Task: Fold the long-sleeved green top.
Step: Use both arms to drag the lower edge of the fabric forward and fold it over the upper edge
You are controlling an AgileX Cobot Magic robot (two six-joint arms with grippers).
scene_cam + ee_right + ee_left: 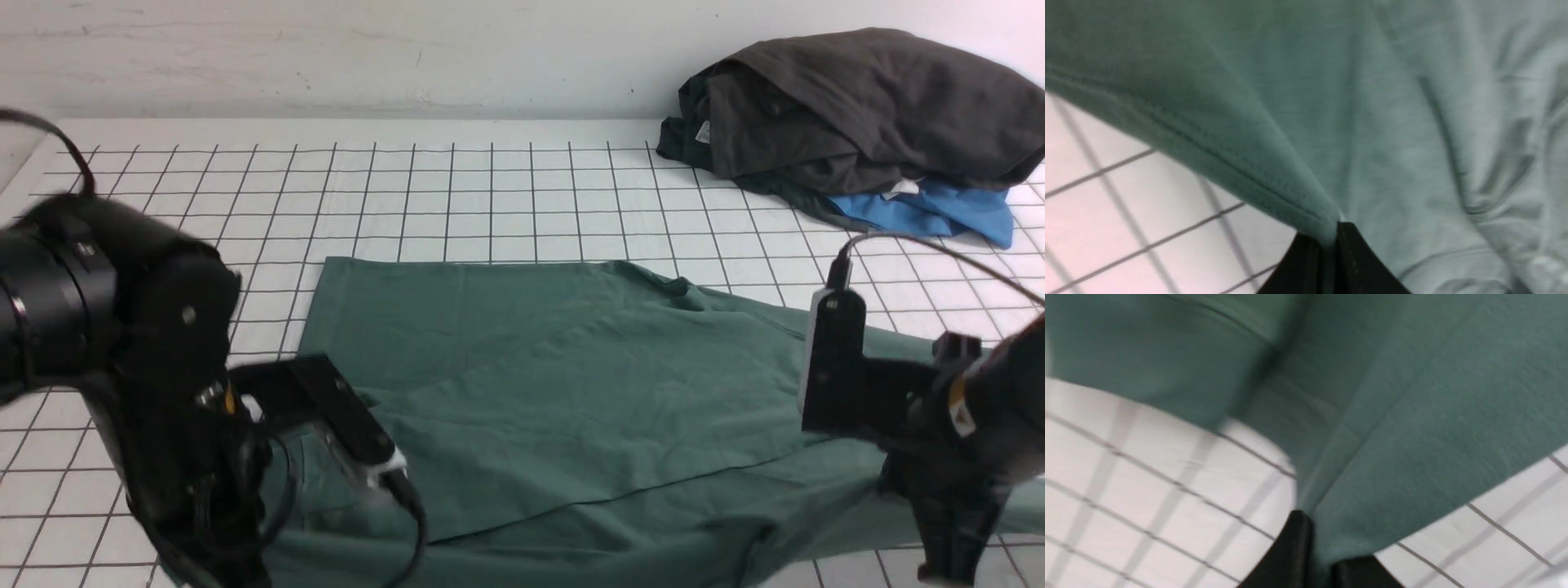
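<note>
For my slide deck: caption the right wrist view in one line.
Close-up: right gripper shut on a hemmed edge of the green top, over the gridded table.

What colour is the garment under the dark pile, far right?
Bright blue garment; the front view shows it best.

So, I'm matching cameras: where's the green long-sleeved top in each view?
Front view: sage-green cotton long-sleeved top spread from centre to the near edge.
Left wrist view: fills over half, pinched in left pincer.
Right wrist view: fills most, hem pinched in right pincer.
Shared landmark: white black-gridded tabletop.
</note>
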